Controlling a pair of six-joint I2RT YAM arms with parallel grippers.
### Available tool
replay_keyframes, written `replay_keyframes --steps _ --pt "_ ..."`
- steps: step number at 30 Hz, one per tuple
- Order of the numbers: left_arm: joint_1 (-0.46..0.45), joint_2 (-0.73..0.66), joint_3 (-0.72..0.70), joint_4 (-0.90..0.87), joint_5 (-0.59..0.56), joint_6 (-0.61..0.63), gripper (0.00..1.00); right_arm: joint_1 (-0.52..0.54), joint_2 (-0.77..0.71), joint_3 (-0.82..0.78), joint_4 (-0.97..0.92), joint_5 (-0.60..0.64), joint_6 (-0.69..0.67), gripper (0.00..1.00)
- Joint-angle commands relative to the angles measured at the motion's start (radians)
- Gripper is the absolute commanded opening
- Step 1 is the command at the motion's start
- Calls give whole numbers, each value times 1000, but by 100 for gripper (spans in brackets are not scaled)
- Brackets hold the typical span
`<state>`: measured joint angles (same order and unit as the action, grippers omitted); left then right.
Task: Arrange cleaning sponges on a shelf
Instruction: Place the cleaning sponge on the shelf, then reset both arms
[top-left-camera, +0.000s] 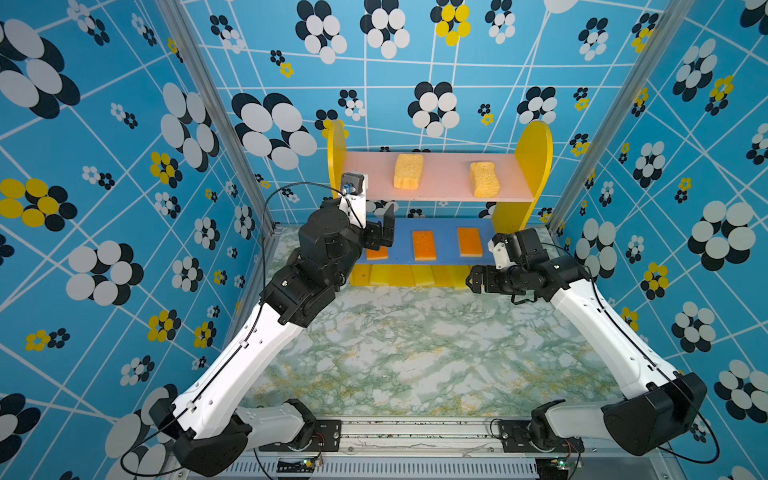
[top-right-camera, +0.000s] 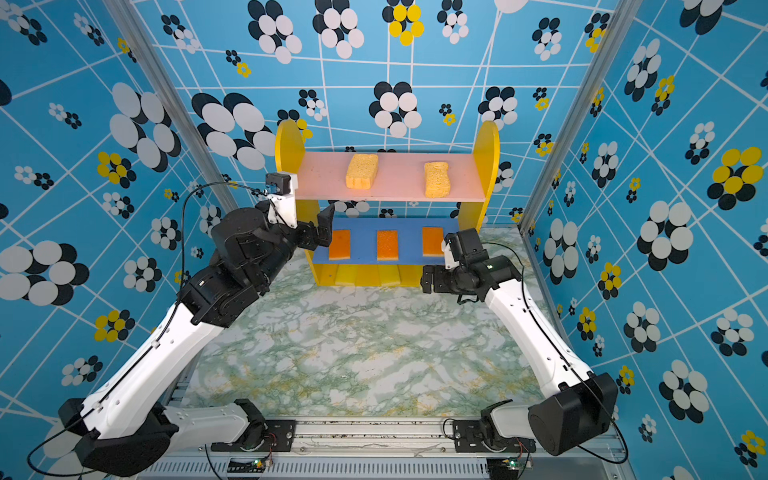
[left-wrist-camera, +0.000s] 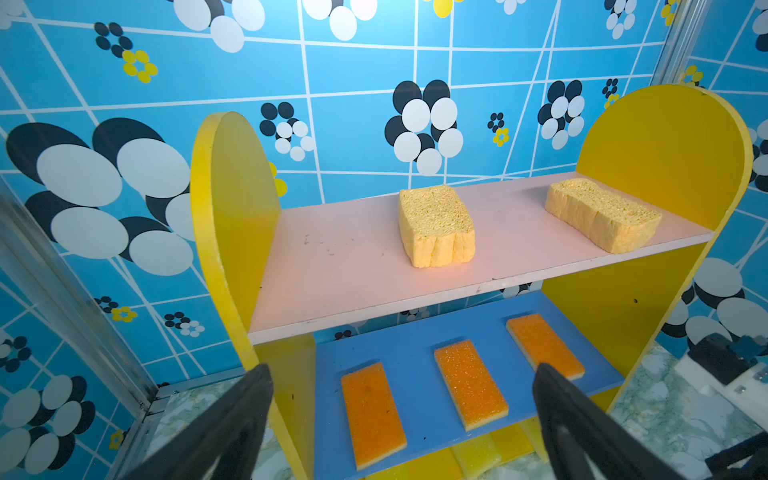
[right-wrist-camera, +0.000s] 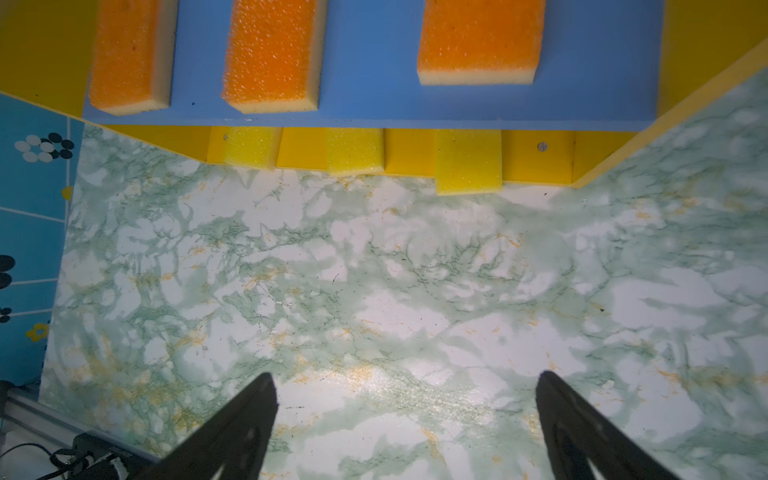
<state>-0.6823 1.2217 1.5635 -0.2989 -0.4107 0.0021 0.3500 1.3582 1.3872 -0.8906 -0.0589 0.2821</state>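
Note:
The shelf (top-left-camera: 536, 166) stands at the back of the table. Two porous tan sponges (top-left-camera: 408, 171) (top-left-camera: 484, 179) lie on its pink top board (left-wrist-camera: 340, 266). Three orange sponges (left-wrist-camera: 372, 411) (left-wrist-camera: 469, 382) (left-wrist-camera: 544, 345) lie side by side on the blue middle board (top-left-camera: 446, 245). Yellow sponges (right-wrist-camera: 467, 160) (right-wrist-camera: 353, 149) (right-wrist-camera: 249, 145) lie on the yellow base, their front ends showing. My left gripper (top-left-camera: 384, 232) hangs open at the blue board's left end, over the leftmost orange sponge and holding nothing. My right gripper (top-left-camera: 473, 282) is open and empty over the table by the base's right end.
The green marble tabletop (top-left-camera: 415, 345) stretches from the shelf to the front rail (top-left-camera: 415, 432). Patterned blue walls close in the left, right and back. Both arm bases sit at the front corners.

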Motion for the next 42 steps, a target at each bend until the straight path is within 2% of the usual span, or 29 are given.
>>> replay_keyframes --steps 1,6,9,11,13,17,24,28,31,38,42 --pt "1 -57 -71 7 -59 47 99 -3 -13 45 -57 61 -77 99" --pt "41 -124 -175 -14 -69 61 99 -4 -48 49 -39 133 -122 99" --pt "112 -155 -229 -51 27 53 99 -10 -126 -23 71 182 -130 99" --pt "157 -175 -281 -40 27 51 99 -19 -169 -63 138 198 -155 99" --pt "203 -204 -363 11 20 61 99 -21 -196 -84 180 232 -181 99" --pt "336 -259 -580 197 106 81 99 -37 -214 -88 213 272 -213 99" --pt "513 -224 -810 411 255 18 99 -159 -221 -159 328 212 -179 99" --pt "530 -162 -870 454 260 30 99 -186 -217 -226 397 229 -199 99" --pt "552 -115 -948 550 272 22 99 -209 -202 -292 448 251 -212 99" --pt "574 -41 -1063 715 250 12 99 -218 -212 -581 820 247 -260 99" --pt "585 -14 -1070 735 274 16 99 -267 -163 -628 881 205 -205 99"
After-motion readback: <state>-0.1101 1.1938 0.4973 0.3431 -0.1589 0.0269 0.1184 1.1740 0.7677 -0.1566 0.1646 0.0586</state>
